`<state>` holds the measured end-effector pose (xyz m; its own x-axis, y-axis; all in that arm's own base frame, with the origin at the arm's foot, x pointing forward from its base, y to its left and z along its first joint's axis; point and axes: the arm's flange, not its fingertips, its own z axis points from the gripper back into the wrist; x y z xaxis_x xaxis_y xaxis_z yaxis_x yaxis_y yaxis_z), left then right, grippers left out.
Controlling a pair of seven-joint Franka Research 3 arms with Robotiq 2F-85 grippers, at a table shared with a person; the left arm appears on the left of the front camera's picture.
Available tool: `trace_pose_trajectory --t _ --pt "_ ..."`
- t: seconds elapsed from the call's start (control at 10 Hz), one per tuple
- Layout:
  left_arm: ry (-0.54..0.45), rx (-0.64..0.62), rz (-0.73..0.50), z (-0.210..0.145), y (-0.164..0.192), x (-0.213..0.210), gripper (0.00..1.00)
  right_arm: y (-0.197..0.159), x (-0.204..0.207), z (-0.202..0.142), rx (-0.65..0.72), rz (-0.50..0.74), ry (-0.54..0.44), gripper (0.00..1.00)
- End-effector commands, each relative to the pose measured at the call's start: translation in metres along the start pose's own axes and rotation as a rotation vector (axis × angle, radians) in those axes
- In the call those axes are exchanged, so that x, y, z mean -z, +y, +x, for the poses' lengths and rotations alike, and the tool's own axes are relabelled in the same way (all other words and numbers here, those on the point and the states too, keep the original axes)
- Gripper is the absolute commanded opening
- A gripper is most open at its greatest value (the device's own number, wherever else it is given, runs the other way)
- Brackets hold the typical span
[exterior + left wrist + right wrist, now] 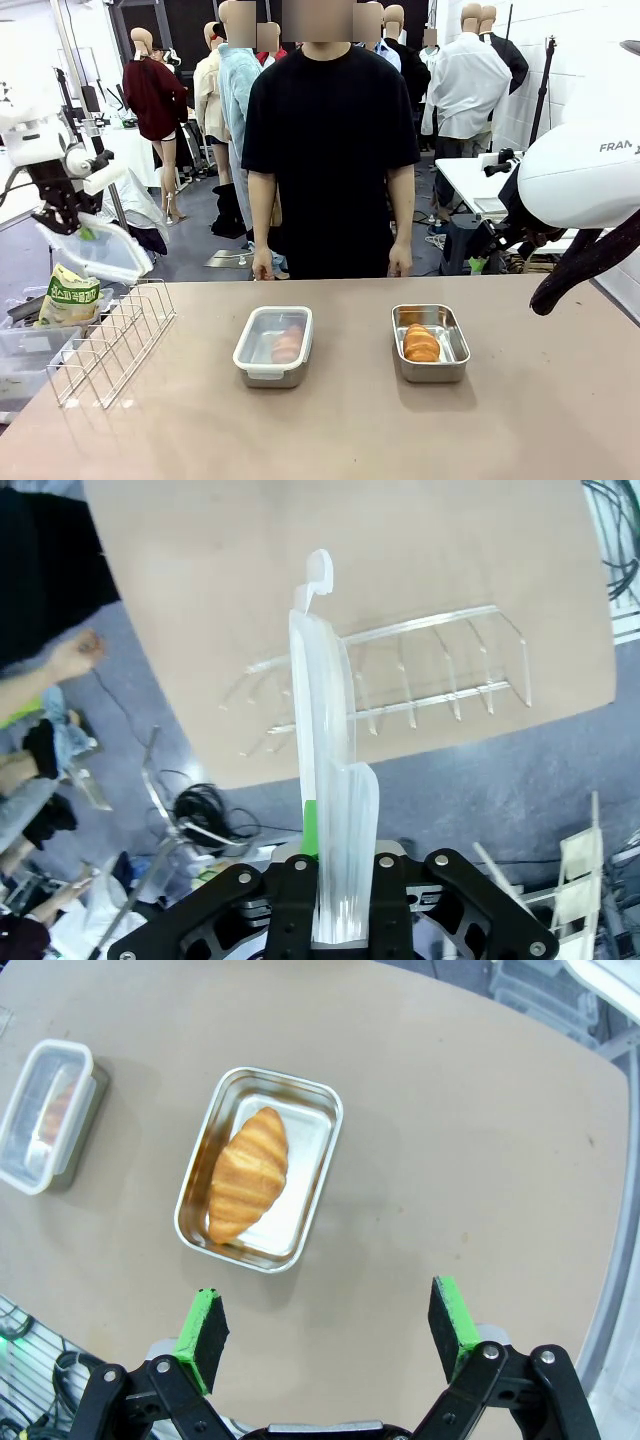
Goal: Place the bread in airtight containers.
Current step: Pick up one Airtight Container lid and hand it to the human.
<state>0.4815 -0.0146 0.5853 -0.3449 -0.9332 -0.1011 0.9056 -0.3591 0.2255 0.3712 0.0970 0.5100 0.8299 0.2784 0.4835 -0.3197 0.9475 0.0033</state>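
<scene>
My left gripper is shut on a clear white-rimmed lid, seen edge-on; in the front view that lid hangs high off the table's left side under the gripper. One airtight container at centre-left has its lid on and bread inside. The other tin at centre-right is uncovered and holds one golden ridged bread. My right gripper stands open above the table, near the uncovered tin and its bread; the lidded tin lies further off.
A wire rack stands on the table's left edge, below the held lid. A yellow-green snack bag lies in bins beyond it. A person stands at the far side, hands down by the edge.
</scene>
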Motion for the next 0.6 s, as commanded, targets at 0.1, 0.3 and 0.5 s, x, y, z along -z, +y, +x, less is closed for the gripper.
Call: trace_pose_trajectory --t 0.1,0.3,0.5 --pt "-0.043 0.140 0.207 0.037 0.019 -0.002 0.00 0.000 0.000 0.000 -0.002 0.001 0.002 1.00" --pt "-0.152 0.262 0.449 0.067 0.038 -0.009 0.00 0.000 0.000 0.000 -0.002 0.001 0.002 1.00" --pt "-0.146 0.374 0.515 0.107 0.065 -0.020 0.00 0.000 0.000 0.000 -0.002 0.001 0.002 1.00"
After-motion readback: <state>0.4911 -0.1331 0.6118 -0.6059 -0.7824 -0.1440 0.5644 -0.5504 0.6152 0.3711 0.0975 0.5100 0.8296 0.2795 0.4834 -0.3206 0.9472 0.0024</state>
